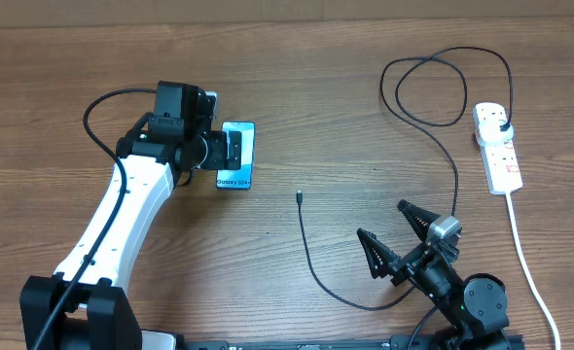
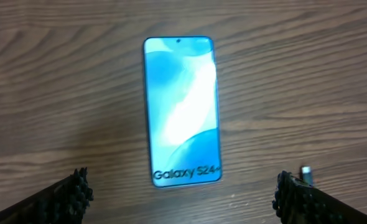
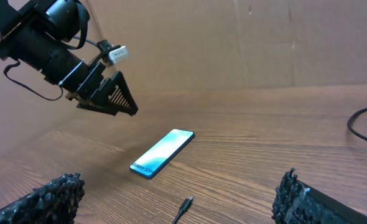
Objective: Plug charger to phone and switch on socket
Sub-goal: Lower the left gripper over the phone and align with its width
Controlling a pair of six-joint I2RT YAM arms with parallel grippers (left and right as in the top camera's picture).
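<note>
The left gripper (image 3: 112,99) has its toothed fingers (image 2: 71,196) spread wide and holding nothing. It hangs over the phone (image 2: 182,112) without touching it, the two tips standing either side of the end marked "Galaxy S24". The phone lies flat and screen-up on the wooden table (image 1: 316,78), left of centre in the overhead view. The right gripper (image 1: 396,236), low and right of centre there, is equally wide open and empty. It stands well apart from the charger's connector tip (image 1: 299,197), which lies loose on the wood to the right of the phone. From the tip the charger cable (image 1: 311,262) curves down, passes by the right gripper and loops up to a white plug (image 1: 499,122) that looks seated in the socket (image 1: 498,151) at the right edge, whose white cord (image 1: 525,253) runs down out of frame. The risks come from small, flat parts. The phone may skid rather than be gripped, since it offers little edge. The tiny tip could roll or slip from a pinch. An unbraced phone would slide away when the tip is pushed in. A tug on the cable might unseat the plug.
</note>
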